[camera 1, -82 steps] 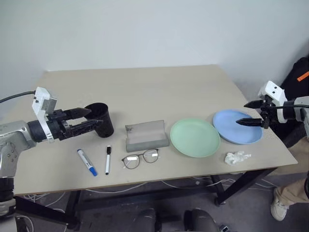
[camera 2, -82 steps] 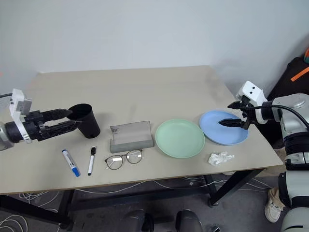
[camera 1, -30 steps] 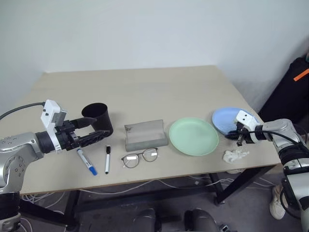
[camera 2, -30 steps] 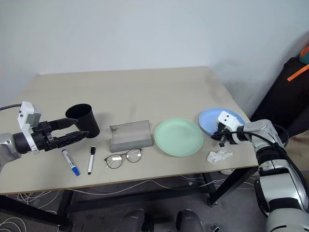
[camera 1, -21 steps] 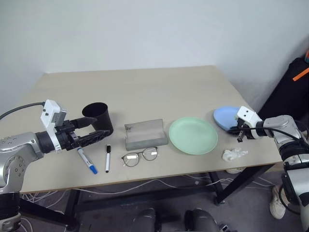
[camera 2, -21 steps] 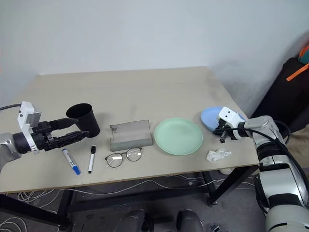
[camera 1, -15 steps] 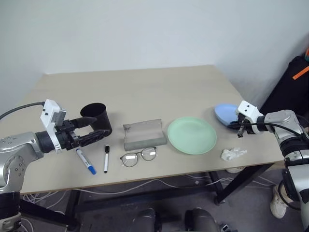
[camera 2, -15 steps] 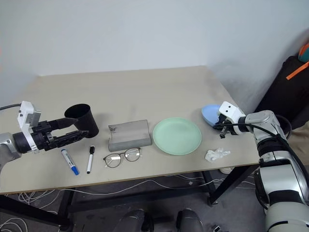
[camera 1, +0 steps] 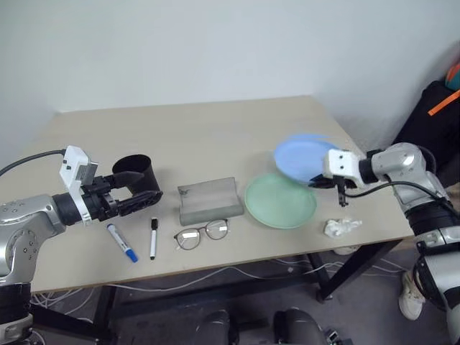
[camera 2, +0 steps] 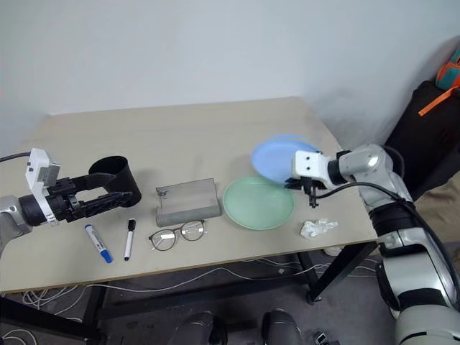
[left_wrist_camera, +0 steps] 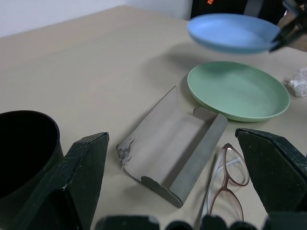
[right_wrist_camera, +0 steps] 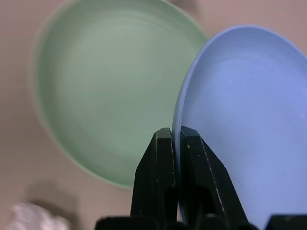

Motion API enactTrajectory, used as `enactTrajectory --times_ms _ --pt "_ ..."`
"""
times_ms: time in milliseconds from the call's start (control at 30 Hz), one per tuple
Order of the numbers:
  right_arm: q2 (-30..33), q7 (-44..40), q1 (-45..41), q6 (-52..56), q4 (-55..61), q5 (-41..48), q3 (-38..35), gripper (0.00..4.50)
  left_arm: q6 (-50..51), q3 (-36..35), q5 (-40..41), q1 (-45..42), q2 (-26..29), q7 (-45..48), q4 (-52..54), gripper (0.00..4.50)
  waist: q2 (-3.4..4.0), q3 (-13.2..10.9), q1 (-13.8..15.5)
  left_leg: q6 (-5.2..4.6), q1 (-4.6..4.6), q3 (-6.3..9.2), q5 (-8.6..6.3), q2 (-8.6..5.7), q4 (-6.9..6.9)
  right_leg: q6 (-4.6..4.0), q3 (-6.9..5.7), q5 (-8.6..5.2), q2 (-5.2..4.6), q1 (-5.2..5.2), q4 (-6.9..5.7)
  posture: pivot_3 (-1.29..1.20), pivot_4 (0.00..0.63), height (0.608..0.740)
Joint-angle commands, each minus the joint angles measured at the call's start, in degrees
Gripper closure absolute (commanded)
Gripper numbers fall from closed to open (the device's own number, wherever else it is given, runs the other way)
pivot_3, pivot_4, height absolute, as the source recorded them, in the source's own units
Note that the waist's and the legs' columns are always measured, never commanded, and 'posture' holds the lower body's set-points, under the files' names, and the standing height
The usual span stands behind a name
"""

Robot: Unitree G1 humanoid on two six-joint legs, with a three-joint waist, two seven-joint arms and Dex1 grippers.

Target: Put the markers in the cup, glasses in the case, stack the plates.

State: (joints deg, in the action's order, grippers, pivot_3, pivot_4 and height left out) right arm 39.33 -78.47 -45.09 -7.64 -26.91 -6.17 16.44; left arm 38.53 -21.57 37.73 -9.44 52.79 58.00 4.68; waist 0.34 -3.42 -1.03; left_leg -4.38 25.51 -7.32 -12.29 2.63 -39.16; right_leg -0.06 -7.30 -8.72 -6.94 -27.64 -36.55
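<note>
Clearly, the right gripper [right_wrist_camera: 175,136] pinches the blue plate [camera 1: 302,157] by its rim above the green plate [camera 1: 280,203].

cup [camera 1: 135,177] far left | markers [camera 1: 136,240] before it | glasses [camera 1: 200,234] before case [camera 1: 209,200] | plates [camera 1: 280,200] right

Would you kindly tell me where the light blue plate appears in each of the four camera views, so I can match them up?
Left eye view: blue plate right of centre, lifted, held at its rim by the right pincer.
Right eye view: just right of centre, above the table.
Left wrist view: near the far table edge.
Right wrist view: close up, rim pinched.
Shared landmark: the green plate, lying below and beside it.
</note>
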Motion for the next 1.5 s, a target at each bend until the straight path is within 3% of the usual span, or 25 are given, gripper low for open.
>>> enactTrajectory --times_ms 33,167,200,267,300,367,433,467,500,533,633,1100,1200,1400,1433,1500 --pt "-0.2 -2.0 0.4 -2.2 6.6 2.2 0.4 4.46 -0.7 -1.2 0.2 -0.6 0.3 0.0 0.7 0.00 0.00 0.0 -0.1 0.00 0.03 -0.01 0.00 0.05 0.00 0.00 -0.03 0.00 0.00 0.00 0.01 0.00 0.000 0.701" --pt "-1.1 -2.4 1.2 -2.1 9.1 2.9 1.4 4.46 -0.6 -1.4 0.2 -0.5 0.4 -0.1 0.8 0.00 -0.11 0.0 0.0 0.00 0.15 -0.08 0.00 0.23 0.14 -0.01 0.08 0.01 0.05 -0.06 -0.26 0.00 0.000 0.701" --pt "-1.6 -2.3 1.4 -1.7 9.6 3.2 1.6 4.46 -0.6 -1.5 0.3 -0.3 0.4 -0.1 1.0 0.00 -0.47 0.1 0.0 0.00 0.22 -0.25 0.00 0.22 0.39 0.01 0.36 -0.02 0.03 -0.10 -0.94 0.00 0.000 0.701" --pt "-2.3 -2.1 1.8 -1.3 10.1 3.3 1.9 4.46 -0.3 -2.1 0.5 0.3 0.4 -0.3 1.5 0.00 -1.26 0.1 0.0 0.04 -0.24 -1.33 0.02 0.14 0.70 -0.93 1.56 -1.92 0.05 -0.18 -3.44 0.00 0.000 0.701" --pt "-2.4 -2.0 2.0 -1.3 10.0 3.2 2.0 4.46 -0.3 -2.3 0.6 0.5 0.5 -0.3 1.7 0.00 -1.27 0.1 0.2 0.25 -0.62 -1.86 0.15 0.00 0.76 -0.89 2.10 -2.54 -0.12 -0.64 -3.93 0.00 0.000 0.701" --pt "-2.6 -1.9 3.0 -1.0 10.6 3.0 2.4 4.46 -0.1 -2.7 0.7 1.0 0.5 -0.5 1.9 0.00 -0.67 -0.2 1.0 1.18 -0.82 -0.78 -0.04 0.08 -0.08 -1.28 1.63 -2.76 -0.38 -0.59 -3.51 0.00 0.000 0.701" --pt "-2.7 -1.8 3.6 -0.7 11.2 2.9 2.7 4.46 0.0 -2.8 0.8 1.2 0.5 -0.7 2.1 0.00 -0.07 -0.5 1.1 1.50 -0.75 1.89 -0.90 -0.11 -1.40 -1.37 -0.70 -2.70 -0.59 0.35 -2.99 0.00 0.000 0.701" --pt "-2.6 -1.9 4.1 -0.6 11.7 3.0 2.9 4.46 0.0 -2.8 0.8 1.3 0.5 -0.7 2.1 0.00 0.39 -0.4 1.0 1.42 -0.62 2.42 -1.37 -0.09 -1.71 -1.33 -1.77 -2.67 -0.74 0.69 -2.83 0.00 0.000 0.701" --pt "-2.6 -2.1 4.5 -0.2 12.4 3.1 3.1 4.46 0.0 -2.8 0.9 1.3 0.5 -0.8 2.2 0.00 0.29 -0.4 0.9 1.39 -0.37 3.29 -1.44 -0.02 -1.76 -1.16 -2.90 -2.58 -0.61 1.23 -2.00 0.00 0.000 0.701" --pt "-2.6 -2.2 4.9 0.0 12.9 3.2 3.1 4.46 0.0 -2.9 0.9 1.3 0.5 -0.8 2.2 0.00 0.22 -0.4 0.9 1.39 0.02 3.39 -1.44 0.14 -1.62 -0.91 -3.12 -2.51 -0.54 1.12 -1.67 0.00 0.000 0.701" --pt "-2.4 -2.4 6.2 1.0 14.8 3.5 3.6 4.46 0.2 -2.5 0.8 0.9 0.5 -0.9 2.1 0.00 -0.05 -0.3 0.8 1.32 0.05 3.20 -1.45 -0.28 -1.63 -0.58 -1.56 -2.27 0.08 0.49 -1.83 0.00 0.000 0.701" --pt "-2.5 -1.9 8.7 2.7 17.5 3.4 4.2 4.46 1.0 -2.8 0.9 1.1 1.3 -0.3 2.2 0.00 -0.14 -0.4 1.3 1.47 -0.28 2.85 -1.52 -0.26 -1.46 -0.90 -1.96 -1.94 0.22 0.52 -1.80 0.00 0.000 0.701" --pt "-2.3 -1.9 9.1 3.2 18.2 3.6 4.1 3.86 1.1 -2.9 0.9 1.3 1.3 -0.2 2.2 0.00 -0.06 -0.4 1.3 1.47 -0.61 2.79 -1.53 -0.11 -1.41 -0.90 -2.09 -1.94 0.21 0.84 -1.59 0.00 0.000 0.701" --pt "-2.5 -1.4 8.4 6.4 19.0 5.5 2.8 1.88 1.4 -2.7 1.0 1.3 1.2 -0.2 2.2 0.00 -0.07 -0.4 1.3 1.47 -0.91 2.81 -1.53 0.09 -1.18 -0.89 -2.65 -1.94 0.04 1.25 -0.99 0.00 0.000 0.701" --pt "-2.4 -1.3 7.7 7.0 18.4 6.0 2.3 1.88 1.3 -2.6 0.9 1.2 1.2 -0.1 2.0 0.00 -0.08 -0.4 1.3 1.47 -0.92 2.81 -1.54 0.09 -1.17 -0.89 -2.65 -1.94 0.04 1.24 -0.99 0.00 0.000 0.701" --pt "-1.8 -1.7 6.6 9.0 18.2 7.5 1.2 1.31 1.4 -2.5 1.0 1.1 1.1 -0.1 1.9 0.00 -0.08 -0.4 1.3 1.47 -0.92 2.82 -1.54 0.06 -1.12 -0.89 -2.64 -1.94 0.04 1.23 -1.00 0.00 0.000 0.701"
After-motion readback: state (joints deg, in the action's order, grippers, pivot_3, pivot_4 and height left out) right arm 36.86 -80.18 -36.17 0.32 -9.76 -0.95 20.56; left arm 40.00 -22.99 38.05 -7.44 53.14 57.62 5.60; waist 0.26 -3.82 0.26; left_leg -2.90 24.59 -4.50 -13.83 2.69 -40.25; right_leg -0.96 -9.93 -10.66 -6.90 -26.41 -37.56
